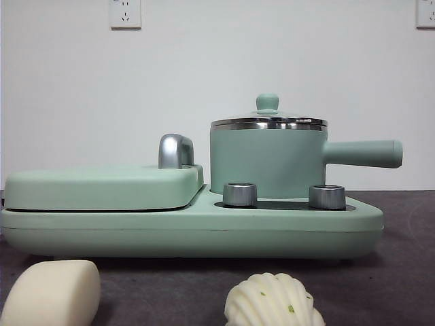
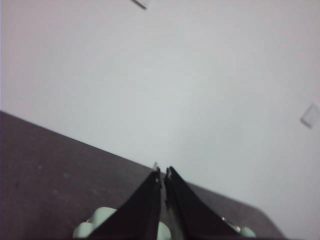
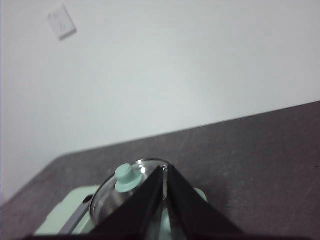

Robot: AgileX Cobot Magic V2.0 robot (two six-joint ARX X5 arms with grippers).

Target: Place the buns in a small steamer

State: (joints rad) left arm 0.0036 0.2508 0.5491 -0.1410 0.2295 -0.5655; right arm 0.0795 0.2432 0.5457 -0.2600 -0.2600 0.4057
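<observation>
— Two buns on the dark counter (image 1: 401,272), both cut off by the lower edge of the front view: the smooth bun (image 1: 53,293) and the ridged shell-shaped bun (image 1: 273,301) with its green flecks, lying apart from each other. Where do the claws stand to them?

— Neither wrist view shows a bun. The right claw (image 3: 164,169) hangs above the small steamer (image 1: 266,160), near its glass lid (image 3: 114,197) and off to one side of the green knob (image 3: 127,177). The steamer sits on the mint-green base (image 1: 190,227), its lid on, beside the flat griddle (image 1: 102,187).

— And the left claw (image 2: 162,173)?

— Over the counter, with blurred pale green shapes showing on either side of its jaws; I cannot tell which part of the appliance they are.

— How far open are they?

— Both are closed, jaws meeting at the tips, holding nothing and touching nothing.

— Anything else hard to read?

— Both wrist views are soft, and the steamer body is hidden behind the right claw's jaws. Neither arm appears in the front view.
</observation>
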